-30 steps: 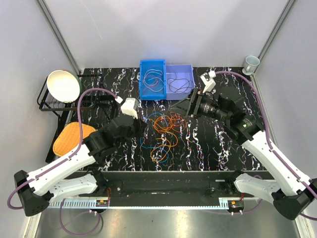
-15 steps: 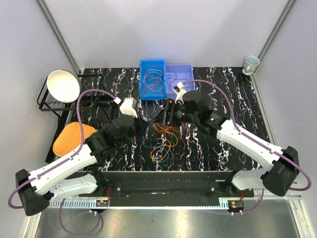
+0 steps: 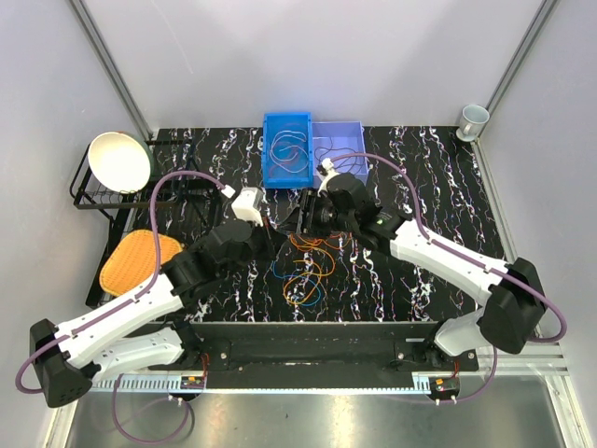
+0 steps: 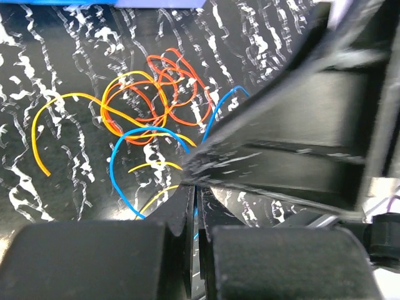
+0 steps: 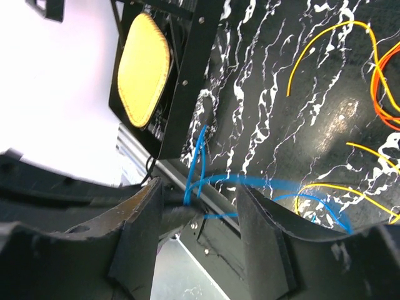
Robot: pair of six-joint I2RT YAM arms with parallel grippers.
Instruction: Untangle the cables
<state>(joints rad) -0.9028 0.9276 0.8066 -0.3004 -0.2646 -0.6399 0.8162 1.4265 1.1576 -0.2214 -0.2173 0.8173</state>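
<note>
At the middle of the black marbled table [image 3: 420, 177], just in front of the blue bin [image 3: 286, 116], the cables [image 3: 306, 263] lie in a loose heap. Most are orange and red loops, crossed by a few blue and yellow-orange ones. The left gripper [image 3: 271, 240] sits at the heap's left edge with its jaws pressed together, pinching a blue cable [image 5: 199, 156] that rises from its tip. The right gripper [image 3: 302, 217] stands spread, with its fingers [image 5: 140, 219] on either side of that same strand and of the left fingertip; as far as the wrist view shows, it touches neither. These wires look very light, thin and springy. They will likely hold their curl, slip from a weak pinch, and drag neighbours along wherever loops interlock. The best hold is probably the free stretch of blue just beside the left pinch, clear of the orange knot. From there the two grippers could draw the strand out between them without lifting the whole heap.
</note>
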